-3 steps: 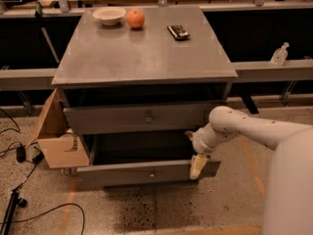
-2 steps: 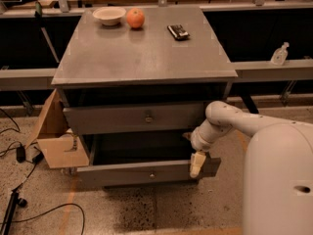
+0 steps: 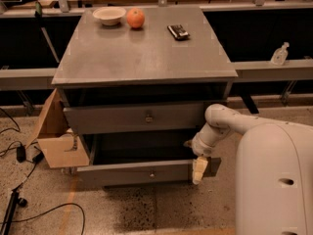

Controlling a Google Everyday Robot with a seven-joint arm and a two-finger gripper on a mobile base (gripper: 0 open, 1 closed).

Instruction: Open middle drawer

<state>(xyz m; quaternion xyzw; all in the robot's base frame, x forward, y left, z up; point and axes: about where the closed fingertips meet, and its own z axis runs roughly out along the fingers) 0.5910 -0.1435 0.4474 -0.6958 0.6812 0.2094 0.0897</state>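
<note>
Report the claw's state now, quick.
Claw: open; it is at the right end of the pulled-out middle drawer front.

Grey surface [image 3: 142, 55] carrying a white bowl [image 3: 109, 15], an orange fruit [image 3: 135, 18] and a black gadget [image 3: 178, 31]. Grey middle drawer [image 3: 127, 173], cream pincer [image 3: 198, 170] at its right end, white arm [image 3: 221, 124]. Brown cardboard box [image 3: 61, 148]. Speckled grey floor [image 3: 146, 209].
</note>
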